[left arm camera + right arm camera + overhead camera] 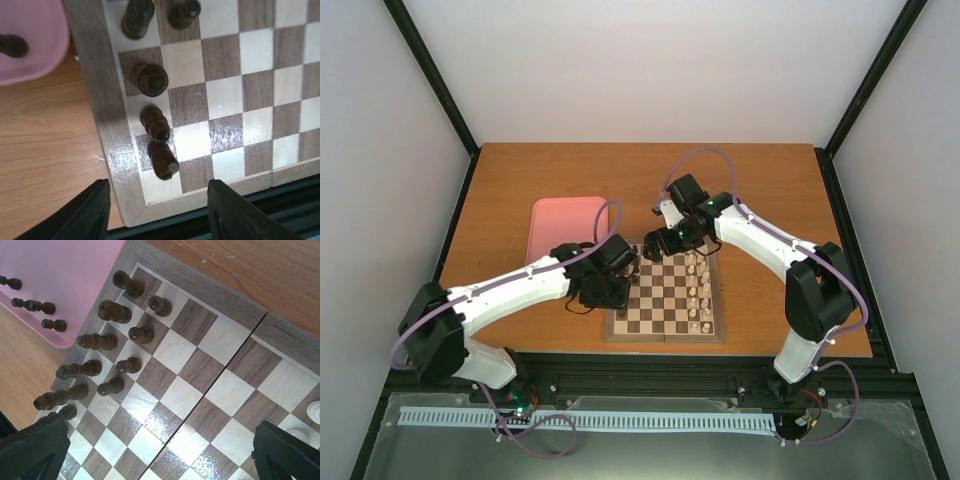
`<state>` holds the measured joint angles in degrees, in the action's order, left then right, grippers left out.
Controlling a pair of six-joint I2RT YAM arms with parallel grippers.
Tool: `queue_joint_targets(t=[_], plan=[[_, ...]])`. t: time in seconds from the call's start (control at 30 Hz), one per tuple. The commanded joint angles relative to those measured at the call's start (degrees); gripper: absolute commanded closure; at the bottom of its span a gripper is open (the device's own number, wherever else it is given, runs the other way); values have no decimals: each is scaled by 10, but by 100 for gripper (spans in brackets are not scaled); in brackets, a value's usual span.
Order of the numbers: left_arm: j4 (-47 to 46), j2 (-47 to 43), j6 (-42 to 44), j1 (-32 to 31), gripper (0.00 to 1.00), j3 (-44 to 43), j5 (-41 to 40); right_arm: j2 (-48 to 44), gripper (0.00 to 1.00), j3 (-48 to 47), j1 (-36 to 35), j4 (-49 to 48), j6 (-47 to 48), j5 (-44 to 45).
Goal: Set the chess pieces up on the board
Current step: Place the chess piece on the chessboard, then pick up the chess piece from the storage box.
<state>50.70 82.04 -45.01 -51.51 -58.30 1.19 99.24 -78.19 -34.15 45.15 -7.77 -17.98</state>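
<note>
Five dark chess pieces (149,79) stand along the board (95,90) edge, and several lie on the pink tray (35,55). The left gripper (157,192) is spread and empty, the nearest piece just ahead of it. The right gripper (160,440) is spread wide above the board.

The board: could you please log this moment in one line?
left claw: open, empty, over board corner | right claw: open, empty | dark pieces: on board and pink tray

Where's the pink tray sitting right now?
Top view: the pink tray lies left of the board, by its far-left corner; the right wrist view shows dark pieces in it.
</note>
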Motion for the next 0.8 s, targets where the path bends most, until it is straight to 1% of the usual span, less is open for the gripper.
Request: queue_joint_targets(t=[0.0,0.07,0.13,0.17,0.3,0.33,0.4,0.47,0.53,0.63,0.77], plan=[[68,-57,22,-6,43,-55,-51,-25,0,-6,4,-9,6,-4],[97,-75,26,-4,37,-71,-76,-25,0,-8,4,-9,7,-5],[124,-89,23,13,35,-67,-95,-24,0,-12,4,-8,9,-7],[132,-99,22,32,35,-55,-95,-23,0,-14,4,-8,9,-8],[138,-146,15,148,36,-1,-89,-19,0,-23,4,-8,12,-10],[142,-154,13,195,36,10,-91,-17,0,-25,4,-7,13,-11],[139,-158,23,264,36,26,-77,-14,0,-29,4,-5,15,-13],[125,-154,32,316,36,38,-66,-11,0,-33,4,-4,17,-12],[110,-140,40,353,36,43,-60,-9,0,-35,4,-2,18,-14],[89,-105,60,404,38,51,-53,-6,0,-38,4,-2,18,-17],[57,-68,82,456,40,61,-33,-2,0,-44,4,4,21,-16]])
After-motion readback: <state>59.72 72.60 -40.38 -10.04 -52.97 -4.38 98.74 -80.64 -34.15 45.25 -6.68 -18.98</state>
